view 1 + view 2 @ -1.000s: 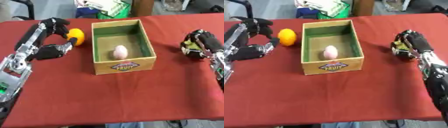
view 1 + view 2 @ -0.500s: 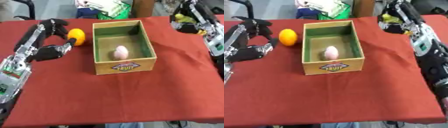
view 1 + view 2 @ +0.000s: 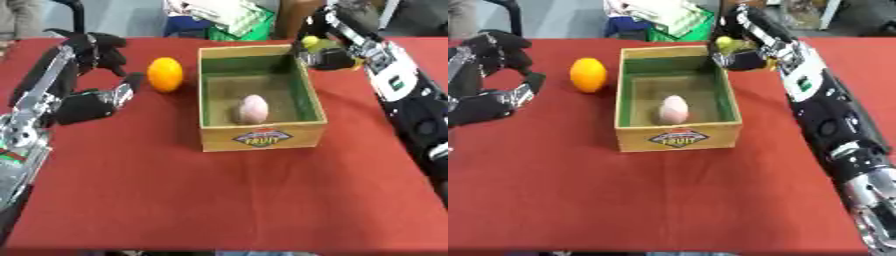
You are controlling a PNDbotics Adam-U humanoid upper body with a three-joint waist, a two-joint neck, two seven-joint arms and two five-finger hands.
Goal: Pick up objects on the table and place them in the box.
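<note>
- Right hand (image 3: 741, 52) is over the far right corner of the box (image 3: 261, 138), fingers curled round a small yellow-green object (image 3: 724, 42); object is above the box rim, not inside
- Box stands open on the red table (image 3: 219, 200), green lining inside, label on its near wall
- Pale pink egg-shaped object (image 3: 254, 109) lies on the box floor, toward the near side
- Orange (image 3: 164, 74) sits on the table just left of the box, apart from it
- Left hand (image 3: 103, 50) is near the orange on its left, fingers bent, holding nothing, no contact seen
</note>
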